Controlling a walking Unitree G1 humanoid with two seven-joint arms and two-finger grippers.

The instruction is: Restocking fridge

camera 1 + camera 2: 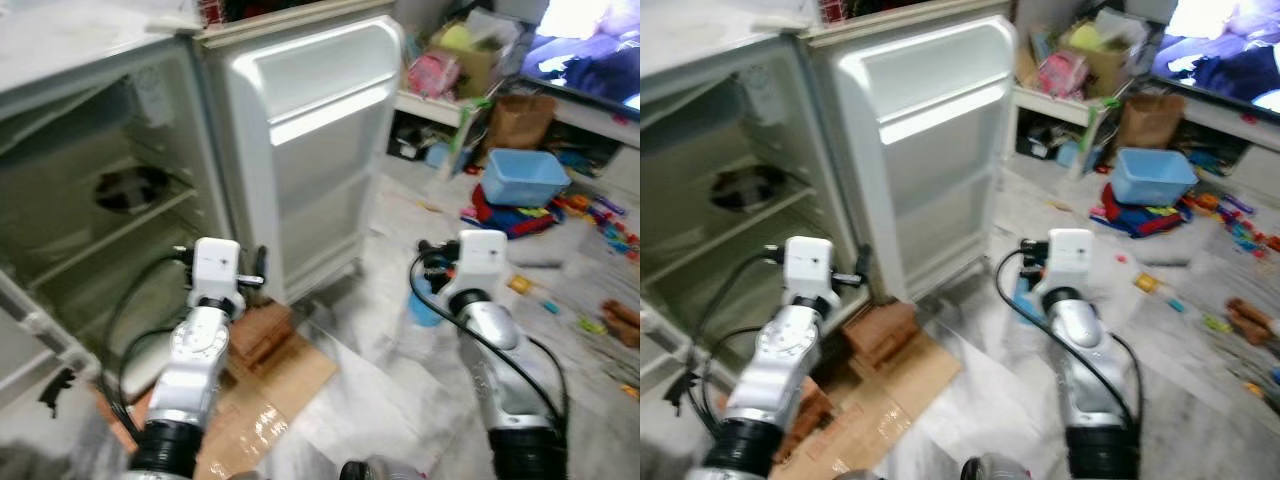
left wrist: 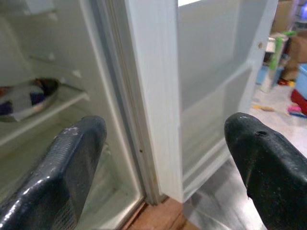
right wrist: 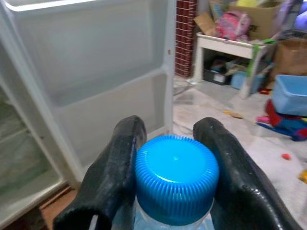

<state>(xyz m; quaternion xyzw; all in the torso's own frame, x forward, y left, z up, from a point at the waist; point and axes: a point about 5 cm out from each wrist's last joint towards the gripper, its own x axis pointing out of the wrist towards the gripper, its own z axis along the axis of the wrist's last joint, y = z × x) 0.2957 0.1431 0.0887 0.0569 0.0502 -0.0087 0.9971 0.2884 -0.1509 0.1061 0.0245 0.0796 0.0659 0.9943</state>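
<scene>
The white fridge (image 1: 60,60) stands open on my left, its door (image 1: 320,150) swung wide toward the room. A dark bowl (image 1: 130,188) rests on a solid shelf inside. My left gripper (image 2: 165,139) is open and empty, held at the hinge-side edge of the cabinet, level with the lower compartment. My right gripper (image 3: 175,143) is shut on a clear bottle with a blue ribbed cap (image 3: 176,177), the fingers (image 3: 120,163) clamping just below the cap. It holds the bottle (image 1: 425,300) over the floor, right of the door.
Red bricks (image 1: 262,330) and flattened cardboard (image 1: 270,400) lie under the fridge's front. To the right are a blue tub (image 1: 523,175), a brown paper bag (image 1: 520,118), a low white shelf (image 1: 440,105) and scattered toys (image 1: 590,210).
</scene>
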